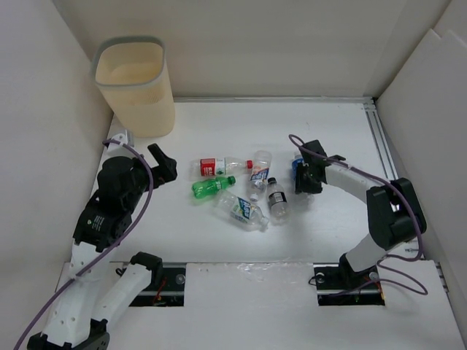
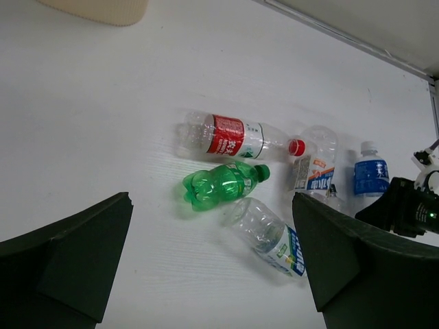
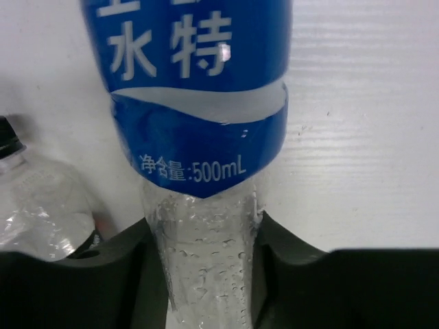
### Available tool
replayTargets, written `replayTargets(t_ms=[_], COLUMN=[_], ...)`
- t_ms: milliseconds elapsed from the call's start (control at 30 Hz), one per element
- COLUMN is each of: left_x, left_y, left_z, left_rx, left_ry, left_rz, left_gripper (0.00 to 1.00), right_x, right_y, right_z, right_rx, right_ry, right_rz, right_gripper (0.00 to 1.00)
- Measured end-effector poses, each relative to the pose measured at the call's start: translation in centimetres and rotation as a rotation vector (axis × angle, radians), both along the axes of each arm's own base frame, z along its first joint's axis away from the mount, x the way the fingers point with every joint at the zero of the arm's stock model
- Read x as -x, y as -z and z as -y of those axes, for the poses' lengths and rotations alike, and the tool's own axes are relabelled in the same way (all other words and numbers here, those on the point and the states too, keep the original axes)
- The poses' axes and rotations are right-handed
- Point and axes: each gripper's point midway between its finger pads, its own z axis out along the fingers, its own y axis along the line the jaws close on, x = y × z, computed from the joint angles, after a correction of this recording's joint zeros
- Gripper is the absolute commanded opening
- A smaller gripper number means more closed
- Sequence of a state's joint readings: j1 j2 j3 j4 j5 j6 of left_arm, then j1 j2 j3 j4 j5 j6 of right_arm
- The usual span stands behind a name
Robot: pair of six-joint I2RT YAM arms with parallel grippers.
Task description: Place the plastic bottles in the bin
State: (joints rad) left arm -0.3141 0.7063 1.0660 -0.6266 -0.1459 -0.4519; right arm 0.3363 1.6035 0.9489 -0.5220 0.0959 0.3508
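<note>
Right wrist view: a clear plastic bottle with a blue label [image 3: 199, 89] fills the frame. Its bare clear section is pinched between both dark fingers [image 3: 302, 274] of the right pincer [image 1: 305, 176]; the contact on each side is seen only here. A black-capped clear bottle [image 3: 34, 205] is seen just left of it. Whether the gripped bottle rests on the counter cannot be told.

Left wrist view: a red-labelled clear bottle [image 2: 230, 136], a green plastic bottle [image 2: 221, 185], a green-white-labelled clear bottle [image 2: 271, 236] and a white-labelled clear bottle [image 2: 312, 168] are seen lying clustered mid-counter.

Top view: the tall cream-beige plastic bin [image 1: 146, 109] is shown whole only here, standing at the far left corner, well apart from the cluster. The white counter [image 1: 219, 131] is enclosed by white wall panels [image 1: 292, 44].

The left pincer [image 1: 165, 163] is spread wide with nothing held, left of the red-labelled clear bottle.
</note>
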Motion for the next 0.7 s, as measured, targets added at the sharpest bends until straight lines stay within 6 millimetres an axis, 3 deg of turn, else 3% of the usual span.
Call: replayTargets(t_ms=[167, 267, 400, 500, 600, 700], left_x=[-0.2, -1.0, -3.1, -4.5, -4.8, -4.9], left_y=[0.1, -0.2, -2.6, -4.5, -6.1, -8.1], left_z=[0.5, 1.9, 5.7, 9.8, 12.7, 15.8], left_rx=[0.007, 0.03, 0.117, 0.217, 0.297, 0.375], left_ry=[0.023, 0.079, 0.23, 0.396, 0.537, 0.699], left_rz=[-0.005, -0.014, 0.027, 0.077, 0.113, 0.167], left_gripper=[1.0, 1.0, 1.0, 1.0, 1.0, 1.0], right_x=[0.4, 0.4, -1.4, -1.8, 0.7, 3.5], right_y=[-0.6, -3.3, -11.8, -20.2, -26.8, -30.2], right_z=[0.2, 0.6, -0.3, -3.2, -7.2, -10.9], right_rx=[0.01, 0.016, -0.071, -0.26, -0.495, -0.67], right_ry=[0.001, 0.014, 0.0, -0.109, -0.308, -0.498], right_rz=[0.002, 0.046, 0.26, 0.501, 0.676, 0.734], right_gripper=[0.01, 0.0, 0.0, 0.0, 0.0, 0.0])
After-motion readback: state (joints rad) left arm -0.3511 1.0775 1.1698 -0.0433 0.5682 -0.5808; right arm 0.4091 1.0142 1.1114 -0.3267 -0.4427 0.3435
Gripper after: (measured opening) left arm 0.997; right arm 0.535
